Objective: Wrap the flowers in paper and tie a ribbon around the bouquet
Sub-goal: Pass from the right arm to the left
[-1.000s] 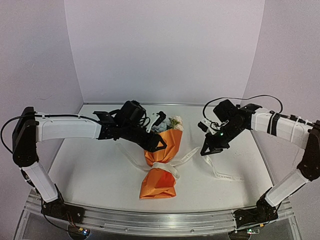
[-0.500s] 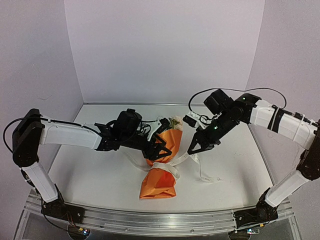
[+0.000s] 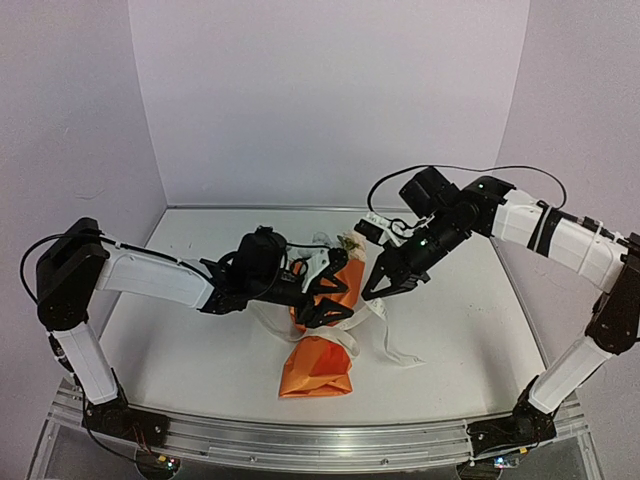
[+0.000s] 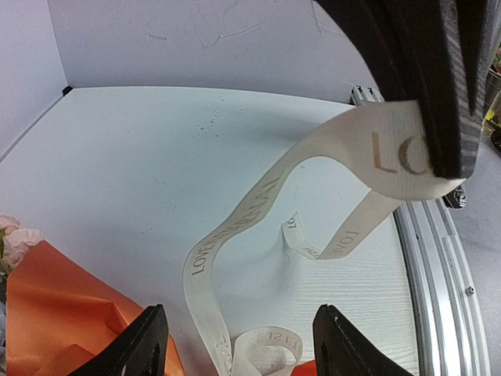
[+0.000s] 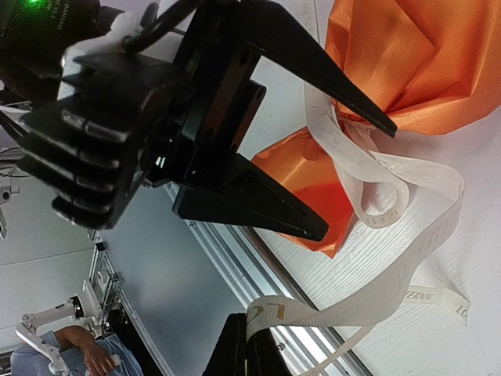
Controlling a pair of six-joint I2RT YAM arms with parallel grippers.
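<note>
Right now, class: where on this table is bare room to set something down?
Bare: the table right of the ribbon, and near-left, before the left arm. Crowded: the middle, around bouquet, left gripper and right gripper.

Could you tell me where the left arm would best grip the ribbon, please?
Probably the lifted stretch of ribbon between the bouquet and the shut right gripper. It arches clear of the table, so the open left gripper can come from above, fingers on its flat faces.

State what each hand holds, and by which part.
Right hand pinches the ribbon partway along a loose tail. Left hand is open, holding nothing.
</note>
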